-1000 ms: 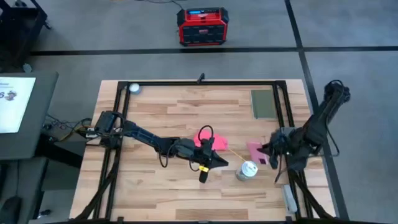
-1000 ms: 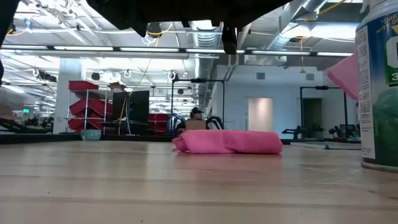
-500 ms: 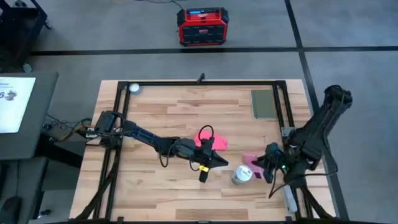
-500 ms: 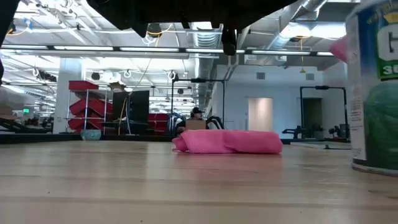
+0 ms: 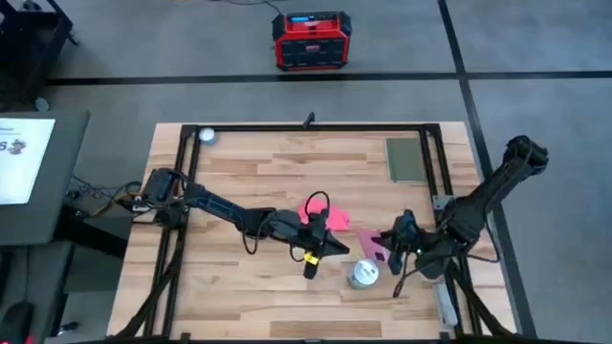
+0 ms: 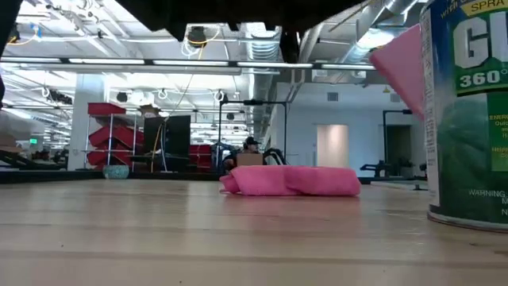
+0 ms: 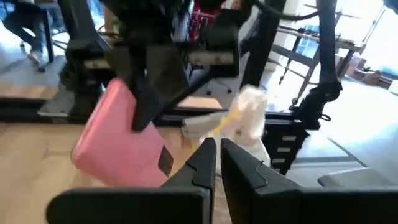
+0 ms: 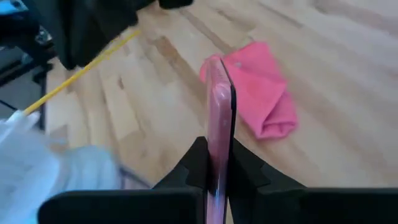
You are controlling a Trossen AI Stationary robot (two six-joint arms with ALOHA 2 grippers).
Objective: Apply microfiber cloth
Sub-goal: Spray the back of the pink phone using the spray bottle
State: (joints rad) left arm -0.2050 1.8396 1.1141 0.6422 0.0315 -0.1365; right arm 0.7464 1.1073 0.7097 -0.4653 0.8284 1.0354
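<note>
Centrally on the wooden table (image 5: 239, 277) lies the microfiber cloth (image 5: 322, 215), a crumpled bright pink bundle; the low view shows it flat on the boards as a long folded mound (image 6: 290, 181), and the right wrist view shows it folded over on itself (image 8: 264, 96). Nothing grips it.

The left gripper (image 5: 314, 263) hangs just in front of the cloth, near the table's middle. From its own wrist camera its two dark fingers (image 7: 202, 163) stand close together with only a thin slit between them and nothing held.

The right gripper (image 5: 390, 250) is out to the right of the cloth, clamped on the edge of a pale pink phone (image 5: 373, 242). In the right wrist view the phone (image 8: 219, 118) stands on edge between the fingers, its black face turned to one side. The left wrist view shows the same phone (image 7: 118, 140) as a broad pink slab held off the table.

Just beside the phone stands a spray can (image 5: 361, 274) with a pale cap. Close to the low camera its label (image 6: 468, 111) is green and white, with large white letters starting "G", "360°" beneath them, and "WARNING" lower down; the smaller print cannot be read.

An olive-green pad (image 5: 403, 159) lies at the far right corner of the table. On the floor beyond it sits a red and black box (image 5: 310, 40).
</note>
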